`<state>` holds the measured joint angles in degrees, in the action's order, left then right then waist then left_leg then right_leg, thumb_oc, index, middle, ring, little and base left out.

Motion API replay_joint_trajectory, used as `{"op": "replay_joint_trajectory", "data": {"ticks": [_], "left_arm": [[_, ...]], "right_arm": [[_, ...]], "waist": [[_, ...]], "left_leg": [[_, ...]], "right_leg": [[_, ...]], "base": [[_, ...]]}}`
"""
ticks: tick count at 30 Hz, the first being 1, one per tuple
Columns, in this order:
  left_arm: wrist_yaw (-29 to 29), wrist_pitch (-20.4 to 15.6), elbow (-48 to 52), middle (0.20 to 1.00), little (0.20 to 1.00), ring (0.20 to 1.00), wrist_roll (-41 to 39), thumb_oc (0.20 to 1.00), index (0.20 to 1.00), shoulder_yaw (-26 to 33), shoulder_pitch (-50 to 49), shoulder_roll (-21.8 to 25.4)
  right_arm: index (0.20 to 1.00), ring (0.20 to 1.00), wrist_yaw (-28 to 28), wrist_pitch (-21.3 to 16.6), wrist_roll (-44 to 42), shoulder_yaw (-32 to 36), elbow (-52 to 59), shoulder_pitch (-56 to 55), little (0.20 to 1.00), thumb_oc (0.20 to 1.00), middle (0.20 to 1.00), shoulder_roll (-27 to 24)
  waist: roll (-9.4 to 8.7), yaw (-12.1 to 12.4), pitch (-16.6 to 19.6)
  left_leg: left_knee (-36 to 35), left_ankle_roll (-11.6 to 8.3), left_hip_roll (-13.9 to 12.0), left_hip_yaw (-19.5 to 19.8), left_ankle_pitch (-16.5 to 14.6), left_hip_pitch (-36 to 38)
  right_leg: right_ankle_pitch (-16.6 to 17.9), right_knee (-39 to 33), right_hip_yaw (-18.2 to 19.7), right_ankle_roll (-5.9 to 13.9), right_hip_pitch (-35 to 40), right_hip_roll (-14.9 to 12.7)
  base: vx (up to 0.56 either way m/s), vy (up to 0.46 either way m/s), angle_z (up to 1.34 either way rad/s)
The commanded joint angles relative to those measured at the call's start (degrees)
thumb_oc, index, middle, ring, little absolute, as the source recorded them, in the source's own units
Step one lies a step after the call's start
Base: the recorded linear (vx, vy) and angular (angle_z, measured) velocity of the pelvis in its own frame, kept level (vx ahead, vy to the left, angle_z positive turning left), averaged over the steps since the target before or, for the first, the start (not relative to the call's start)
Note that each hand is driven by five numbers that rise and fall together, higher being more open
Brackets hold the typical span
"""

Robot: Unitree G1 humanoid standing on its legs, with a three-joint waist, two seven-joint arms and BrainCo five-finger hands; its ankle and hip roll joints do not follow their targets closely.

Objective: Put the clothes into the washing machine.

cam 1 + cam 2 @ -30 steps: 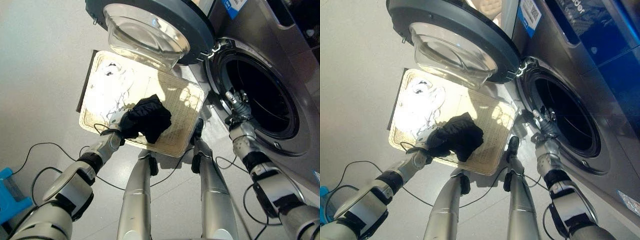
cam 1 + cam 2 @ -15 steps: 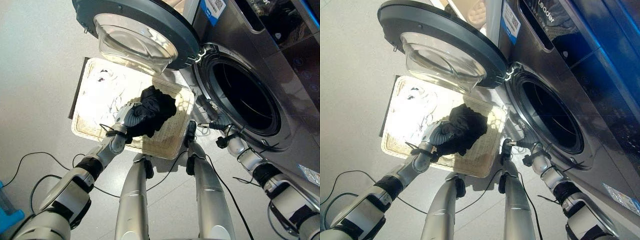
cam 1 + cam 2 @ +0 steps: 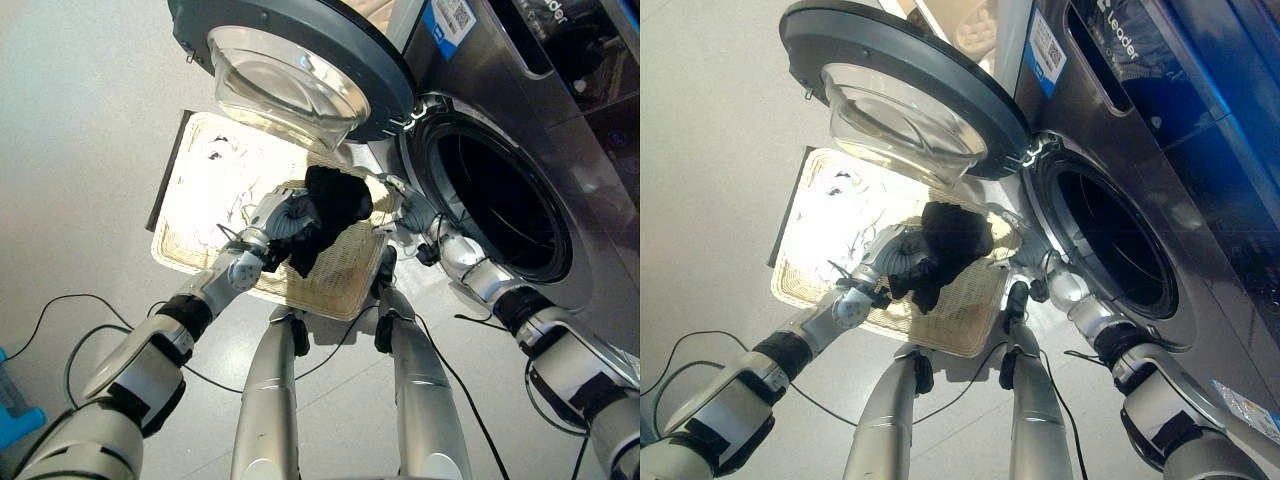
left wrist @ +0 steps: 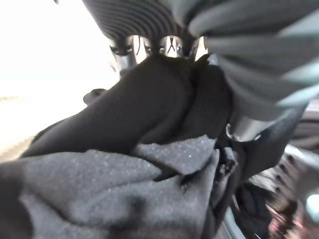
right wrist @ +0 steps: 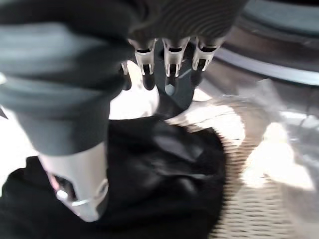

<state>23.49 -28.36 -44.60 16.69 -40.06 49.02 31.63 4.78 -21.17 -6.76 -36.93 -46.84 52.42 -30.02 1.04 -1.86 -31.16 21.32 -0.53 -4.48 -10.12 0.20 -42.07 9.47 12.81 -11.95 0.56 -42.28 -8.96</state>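
- On the floor at the left lies a shallow, pale woven rectangular basket (image 3: 330, 285), and a crumpled white garment (image 3: 215, 170) sits in its far-left part — untouched, so it remains to be loaded.
- Above the basket's middle the robot's left hand (image 3: 283, 222) holds a bunched black cloth garment (image 3: 330, 205) lifted clear of the weave; in the left wrist view the fingers (image 4: 130, 50) curl over the dark fabric, so the hold looks firm.
- Overhead hangs the round dark-grey washing machine door with its clear glass bowl (image 3: 290, 75), swung wide open, so nothing blocks the way in.
- Just right of the garment the right hand (image 3: 412, 212) reaches in towards it; in its own wrist view the fingers (image 5: 169, 62) stand fairly straight over the black cloth and close on nothing — whether they touch it I cannot tell.
- Furthest right is the dark round drum opening (image 3: 505, 200) of the silver-grey front-loading washing machine (image 3: 590, 170); no clothing is visible inside.
- Judged from this, the task is early: one piece is lifted and near the opening but not in, the white one is yet to be picked up.
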Motion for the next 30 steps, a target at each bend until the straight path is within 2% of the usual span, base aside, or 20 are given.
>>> {"op": "replay_joint_trajectory", "data": {"ticks": [1, 6, 7, 8, 9, 12, 17, 18, 22, 30], "left_arm": [[-0.76, -4.15, 5.12, 0.200, 0.200, 0.200, -1.91, 0.200, 0.200, -0.17, 0.95, -0.94], [-1.15, -5.19, 5.78, 0.200, 0.200, 0.200, -3.01, 0.200, 0.200, -1.34, 2.44, -1.23], [-1.18, -5.65, 6.02, 0.200, 0.200, 0.200, -3.02, 0.200, 0.200, -1.42, 2.90, -1.38], [-1.18, -5.65, 6.02, 0.200, 0.200, 0.200, -3.02, 0.200, 0.200, -1.42, 2.90, -1.38], [-1.34, -6.14, 6.51, 0.200, 0.200, 0.200, -3.46, 0.200, 0.200, -1.71, 3.54, -1.46], [-1.00, -6.64, 7.63, 0.200, 0.200, 0.200, -3.83, 0.200, 0.200, -2.18, 4.12, -1.49], [-0.64, -6.67, 7.85, 0.200, 0.200, 0.200, -3.82, 0.200, 0.200, -2.28, 4.23, -1.62], [0.28, -5.84, 9.42, 0.200, 0.200, 0.200, -3.67, 0.200, 0.200, -2.54, 5.13, -2.01], [-0.20, -5.03, 9.95, 0.200, 0.200, 0.200, -3.69, 0.200, 0.200, -2.61, 5.77, -1.92], [-2.23, -4.50, 10.52, 0.200, 0.200, 0.200, -5.41, 0.200, 0.200, -2.79, 6.30, -2.20]], "right_arm": [[1.000, 1.000, -3.33, 1.11, -2.60, -0.64, 0.02, 1.70, 1.000, 1.000, 1.000, -1.36], [1.000, 1.000, -10.03, 3.54, -3.80, -2.07, -2.51, 4.31, 1.000, 1.000, 1.000, -0.15], [1.000, 1.000, -12.96, 4.59, -3.91, -2.75, -3.46, 5.03, 1.000, 1.000, 1.000, 0.19], [1.000, 1.000, -12.96, 4.59, -3.91, -2.75, -3.46, 5.03, 1.000, 1.000, 1.000, 0.19], [1.000, 1.000, -16.32, 5.42, -4.43, -3.58, -4.32, 5.64, 1.000, 1.000, 1.000, 0.58], [1.000, 1.000, -20.53, 6.53, -3.27, -4.87, -5.30, 6.14, 1.000, 1.000, 1.000, 1.24], [1.000, 1.000, -21.55, 6.88, -3.06, -5.31, -5.31, 6.18, 1.000, 1.000, 1.000, 1.31], [1.000, 1.000, -26.83, 6.50, -1.01, -7.76, -5.98, 6.20, 1.000, 1.000, 1.000, 2.21], [1.000, 1.000, -29.07, 5.85, 0.40, -9.02, -5.46, 6.23, 1.000, 1.000, 1.000, 2.40], [1.000, 1.000, -28.18, 5.84, -0.81, -9.84, -3.36, 6.14, 1.000, 1.000, 1.000, 3.61]], "waist": [[1.85, 3.06, 1.36], [2.20, 3.62, 1.36], [2.31, 3.82, 1.36], [2.31, 3.82, 1.36], [2.43, 4.00, 1.36], [2.54, 4.24, 1.36], [2.54, 4.28, 1.36], [2.50, 4.51, 1.36], [2.31, 4.53, 1.36], [2.03, 4.26, 1.36]], "left_leg": [[-4.37, -4.67, 1.90, 1.08, 0.61, 2.06], [-4.14, -4.51, 2.25, 1.43, 0.67, 1.97], [-3.95, -4.46, 2.45, 1.65, 0.70, 1.80], [-3.95, -4.46, 2.45, 1.65, 0.70, 1.80], [-3.89, -4.37, 2.66, 1.86, 0.81, 1.66], [-3.89, -4.30, 2.92, 2.11, 0.91, 1.70], [-3.95, -4.30, 2.97, 2.17, 0.97, 1.70], [-3.94, -4.25, 3.21, 2.44, 1.23, 1.65], [-4.10, -4.29, 3.35, 2.60, 1.51, 1.64], [-4.47, -4.28, 3.43, 2.66, 2.09, 1.63]], "right_leg": [[-9.30, 11.19, -3.03, 7.30, -0.24, -2.60], [-9.17, 11.17, -3.14, 7.13, -0.13, -2.85], [-9.14, 11.28, -3.23, 7.08, -0.20, -2.96], [-9.14, 11.28, -3.23, 7.08, -0.20, -2.96], [-9.06, 11.31, -3.21, 6.95, -0.30, -3.01], [-8.98, 11.34, -3.26, 6.85, -0.23, -3.07], [-8.96, 11.31, -3.29, 6.83, -0.19, -3.09], [-8.81, 11.25, -3.38, 6.77, -0.14, -3.13], [-8.67, 11.01, -3.37, 6.75, -0.01, -2.98], [-8.10, 10.16, -3.12, 6.65, 0.01, -2.41]], "base": [[0.02, -0.007, 0.03], [0.01, -0.003, 0.07], [0.01, -0.003, 0.07], [0.01, -0.004, 0.08], [0.00, -0.004, 0.04], [0.01, -0.004, 0.03], [0.00, -0.002, 0.01], [0.00, 0.000, 0.00], [0.00, -0.006, 0.03], [0.00, -0.005, 0.02]]}}
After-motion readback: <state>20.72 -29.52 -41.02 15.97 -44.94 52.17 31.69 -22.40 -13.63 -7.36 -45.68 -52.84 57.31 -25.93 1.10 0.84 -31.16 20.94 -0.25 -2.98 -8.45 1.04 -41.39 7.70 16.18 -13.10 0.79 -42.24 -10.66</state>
